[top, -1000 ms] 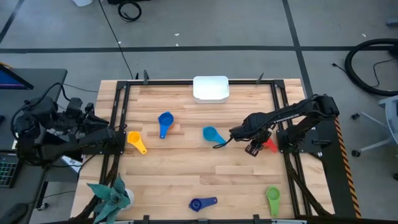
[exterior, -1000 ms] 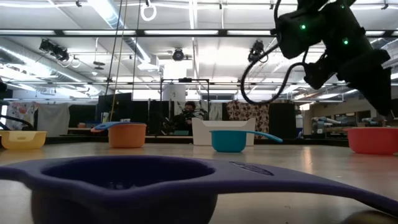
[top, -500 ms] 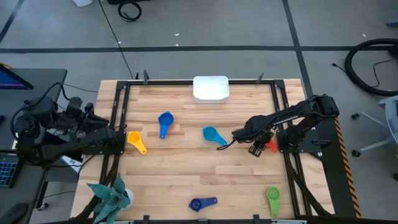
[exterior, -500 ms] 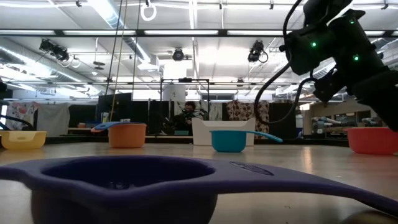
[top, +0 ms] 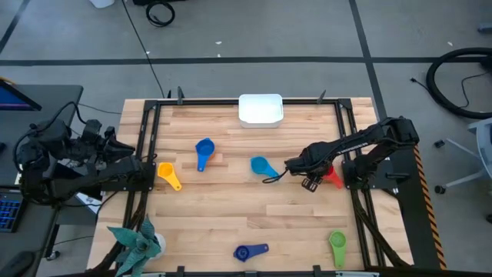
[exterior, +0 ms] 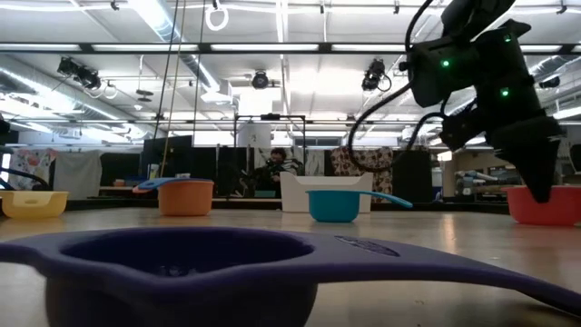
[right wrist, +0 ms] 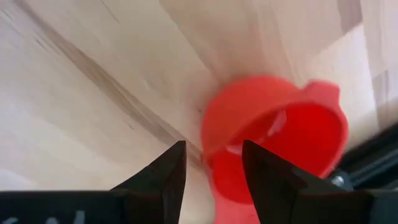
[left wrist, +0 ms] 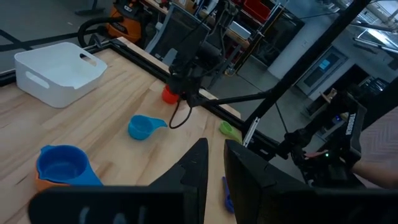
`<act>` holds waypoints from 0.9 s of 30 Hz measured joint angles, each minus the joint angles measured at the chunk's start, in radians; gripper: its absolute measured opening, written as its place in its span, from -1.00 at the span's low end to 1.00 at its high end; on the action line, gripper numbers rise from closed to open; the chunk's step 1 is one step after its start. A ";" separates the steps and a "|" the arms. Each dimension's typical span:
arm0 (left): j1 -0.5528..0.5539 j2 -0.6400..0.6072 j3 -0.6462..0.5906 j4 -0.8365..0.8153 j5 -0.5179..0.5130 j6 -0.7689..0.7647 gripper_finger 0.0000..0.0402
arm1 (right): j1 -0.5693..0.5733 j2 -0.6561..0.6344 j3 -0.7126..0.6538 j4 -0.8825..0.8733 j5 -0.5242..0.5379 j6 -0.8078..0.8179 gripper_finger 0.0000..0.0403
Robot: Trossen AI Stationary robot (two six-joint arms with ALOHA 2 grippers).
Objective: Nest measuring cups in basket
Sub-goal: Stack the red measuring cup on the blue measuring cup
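Observation:
The red cup [top: 334, 178] stands upright near the table's right edge. My right gripper [right wrist: 212, 146] is open and points down at it, its fingers astride the cup's wall [right wrist: 206, 134]. A light blue cup [top: 261, 165] sits left of it. Farther left a medium blue cup [top: 204, 148] rests in an orange cup [exterior: 186, 197], and a yellow cup [top: 167, 175] lies near them. The dark blue cup [top: 250, 251] and the green cup [top: 337, 245] lie near the front edge. The white basket [top: 260, 109] stands at the far edge. My left gripper [left wrist: 216, 165] waits off the table's left side, slightly open. My right gripper comes at the red cup from above, one finger [right wrist: 264, 168] over the bowl and the other [right wrist: 168, 168] outside the wall. I cannot tell whether either finger touches the cup. The cup stands with its base on the table.
A teal spiky plant [top: 138, 242] stands at the front left corner. Black frame rails [top: 350, 131] run along the table's sides. Bare wood lies between the cups in the middle of the table.
My right gripper has come down over the red cup and tipped steeper, so its fingertips now reach the level of the cup's rim. The cup has stayed where it was.

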 joint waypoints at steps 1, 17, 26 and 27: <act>0.000 0.000 0.000 0.000 0.000 0.000 -0.72 | -0.008 0.001 0.000 0.021 0.000 -0.005 -0.20; 0.000 0.000 0.000 0.000 0.000 -0.020 -0.72 | -0.141 0.010 -0.022 0.162 0.034 -0.078 -0.65; 0.000 0.000 0.000 0.000 0.001 -0.019 -0.72 | -0.158 0.006 -0.053 0.217 0.009 0.002 -0.87; 0.000 0.000 0.000 0.000 0.001 -0.018 -0.72 | -0.158 0.007 -0.049 0.212 0.012 0.017 -0.87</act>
